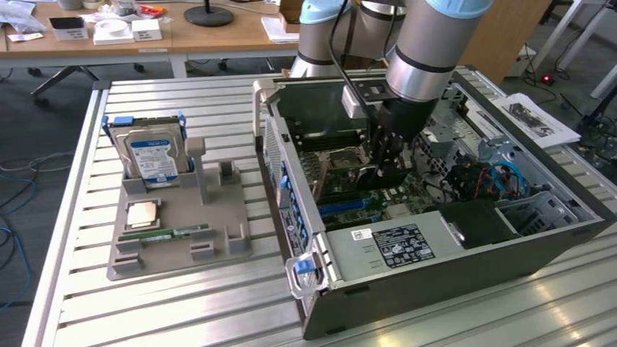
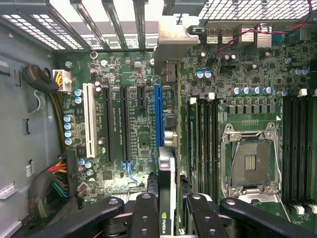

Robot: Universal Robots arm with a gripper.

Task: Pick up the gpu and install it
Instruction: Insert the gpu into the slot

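My gripper (image 1: pixel 391 163) reaches down into the open computer case (image 1: pixel 434 249), over the motherboard. Its two black fingers (image 2: pixel 148 210) are shut on the gpu (image 2: pixel 167 163), a thin dark card seen edge-on in the wrist view, with a green logo near the fingers and a silvery end bracket (image 2: pixel 172 37) at the case's rear wall. The card stands upright along the long blue slot (image 2: pixel 158 111). Whether its edge sits in the slot I cannot tell. In the exterior view the gpu (image 1: pixel 383 177) shows as a dark strip under the fingers.
A grey holder (image 1: pixel 178 228) at the exterior view's left carries a silver hard drive with a blue label (image 1: pixel 154 155), a green memory stick (image 1: pixel 175 235) and a small chip (image 1: pixel 143 215). On the board are an empty processor socket (image 2: pixel 250 161), a white slot (image 2: pixel 89 119) and cable bundles (image 2: pixel 49 186).
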